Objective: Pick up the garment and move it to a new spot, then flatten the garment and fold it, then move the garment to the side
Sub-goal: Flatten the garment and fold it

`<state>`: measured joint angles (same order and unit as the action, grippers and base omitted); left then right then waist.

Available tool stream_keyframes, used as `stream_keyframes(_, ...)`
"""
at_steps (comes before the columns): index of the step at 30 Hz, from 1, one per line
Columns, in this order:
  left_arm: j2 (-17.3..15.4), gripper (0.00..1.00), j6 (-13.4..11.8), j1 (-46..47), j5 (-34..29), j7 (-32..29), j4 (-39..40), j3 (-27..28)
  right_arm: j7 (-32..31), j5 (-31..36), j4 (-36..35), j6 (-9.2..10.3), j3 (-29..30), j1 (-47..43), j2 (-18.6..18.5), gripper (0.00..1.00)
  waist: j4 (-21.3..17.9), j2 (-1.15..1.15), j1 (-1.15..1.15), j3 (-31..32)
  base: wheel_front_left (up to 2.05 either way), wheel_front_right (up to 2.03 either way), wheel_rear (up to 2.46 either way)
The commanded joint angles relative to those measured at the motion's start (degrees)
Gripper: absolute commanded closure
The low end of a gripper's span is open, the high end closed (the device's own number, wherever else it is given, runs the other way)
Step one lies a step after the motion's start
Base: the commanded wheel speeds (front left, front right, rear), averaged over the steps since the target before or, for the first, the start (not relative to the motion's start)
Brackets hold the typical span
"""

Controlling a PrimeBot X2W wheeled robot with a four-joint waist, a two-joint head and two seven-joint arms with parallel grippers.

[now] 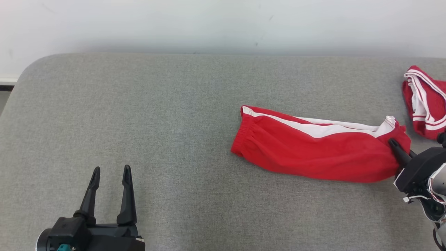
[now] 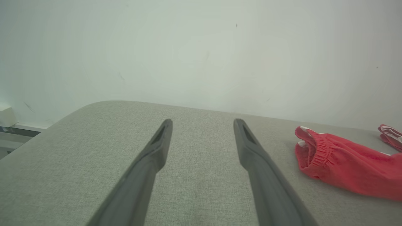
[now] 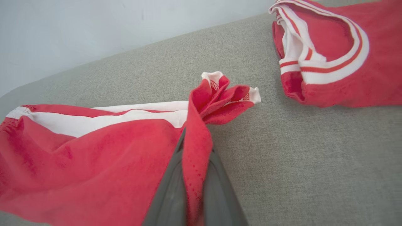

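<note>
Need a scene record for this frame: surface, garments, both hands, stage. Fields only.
surface: grey fabric-covered surface, white wall behind
target garment: red shorts with a white side stripe, lying lengthwise, elastic waistband toward the robot's left, wrinkled
other garment: red folded garment with white trim, at the right edge, apart from the shorts
left hand: open, empty, over bare surface, away from the shorts
right hand: shut on the shorts' right end, cloth bunched between the fingers
stage: shorts gripped at one end; folding progress unclear
</note>
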<state>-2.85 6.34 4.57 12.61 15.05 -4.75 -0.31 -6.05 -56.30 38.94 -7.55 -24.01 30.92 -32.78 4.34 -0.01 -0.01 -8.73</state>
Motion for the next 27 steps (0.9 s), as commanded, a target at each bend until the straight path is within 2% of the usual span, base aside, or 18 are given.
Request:
stream_keyframes(1,-0.06,0.0,-0.22,-0.81,-0.12,0.16,0.28,-0.15,-0.25,1.2,0.06,0.16,0.55,-0.42,0.01,1.0,-0.13,0.01,0.01,0.21,0.0,0.0,0.0)
stream_keyframes(12,-0.06,0.0,-0.72,-1.29,0.41,0.16,-0.23,0.33,-3.55,5.04,-4.84,0.16,1.51,2.85,4.89,1.0,-0.95,0.01,0.01,1.08,0.0,0.0,0.0)
stream_keyframes(20,-0.08,0.0,-1.34,-1.74,1.29,0.16,-0.62,-0.78,-10.4,4.52,-9.64,0.16,0.55,5.08,11.59,1.0,-2.23,0.01,0.01,1.45,0.0,0.0,0.0)
stream_keyframes(27,-0.06,0.0,-1.68,-0.51,2.52,0.16,-1.33,-2.69,-13.53,5.61,-7.66,0.16,1.6,8.27,18.95,1.0,-0.89,0.01,0.01,1.35,0.0,0.0,0.0)
